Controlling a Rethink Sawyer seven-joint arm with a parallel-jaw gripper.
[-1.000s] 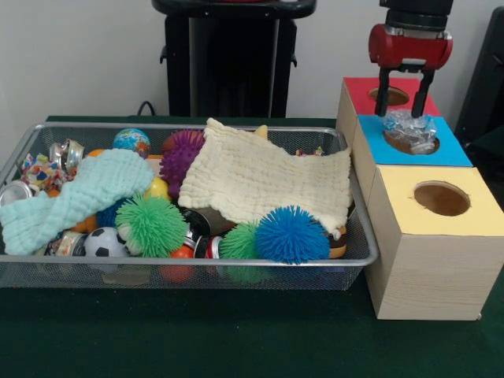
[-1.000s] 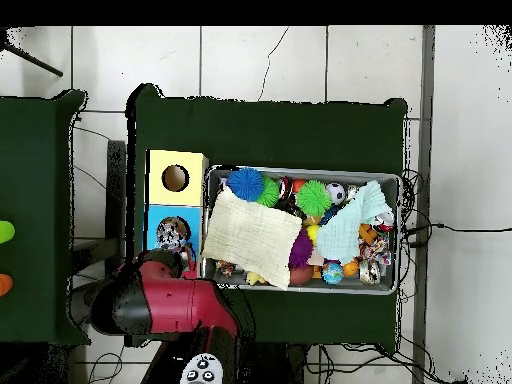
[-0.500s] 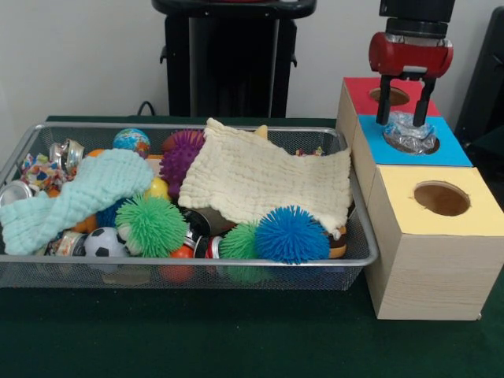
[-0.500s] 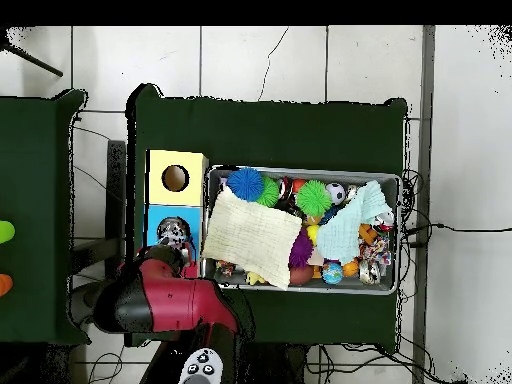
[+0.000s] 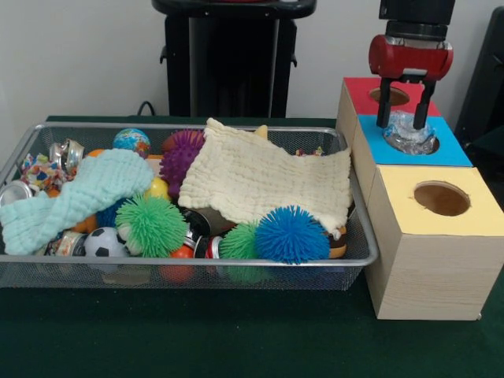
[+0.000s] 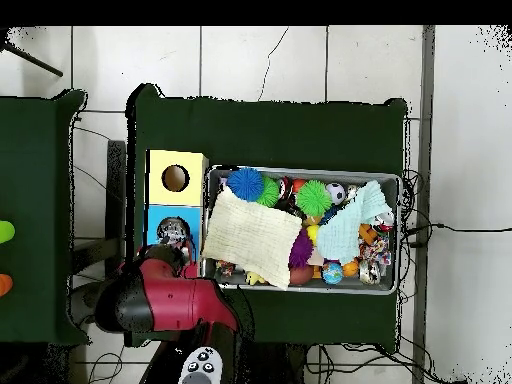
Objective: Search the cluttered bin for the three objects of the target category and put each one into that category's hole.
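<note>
Claw hangs over the row of boxes with its two black fingers spread, one either side of a crinkly clear plastic bottle. Bottle sits right under the claw in the round opening of the blue-faced box, not in the red one. I can't tell if the fingers are touching the plastic; they look parted rather than pinching, so I'd call it released or about to be.

The hole in the red-topped box is just behind the claw, dark and round, nothing visible in it. If red is the bottles' category, this bottle is one box short.

Yellow-faced box is in front of the claw, pale wood-grain sides, hole vacant.

The bin is off to the claw's side: silver wire mesh, thick rim, packed. A cream waffle-weave cloth and a mint knitted cloth drape over the pile, probably hiding things. Spiky rubber balls in blue, green and purple; a small soccer ball; shiny crushed cans in the corner. No other bottles visible in there.

Overhead, the red arm covers the red box.
</note>
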